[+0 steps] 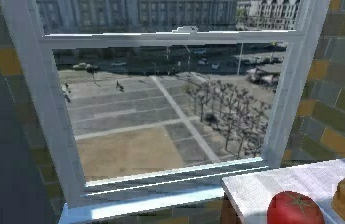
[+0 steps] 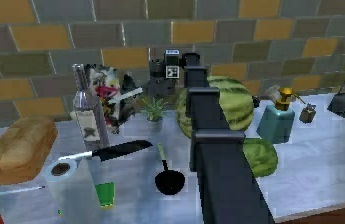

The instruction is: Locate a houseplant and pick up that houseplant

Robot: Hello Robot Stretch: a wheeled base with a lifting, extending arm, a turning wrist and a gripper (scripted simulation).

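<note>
Houseplant (image 2: pixel 153 108), small green spiky thing in a pot, sits on countertop (image 2: pixel 310 168) just left of centre in arm side view, btwn glass bottle (image 2: pixel 84 105) and big watermelon (image 2: pixel 220 100). Gripper (image 2: pixel 160 76) shows just above plant in frame; can't tell whether it holds anything. Bread loaf (image 2: pixel 18 148) at left edge. Fwd view: window (image 1: pixel 170 100), tomato (image 1: pixel 295 208) lower right.
</note>
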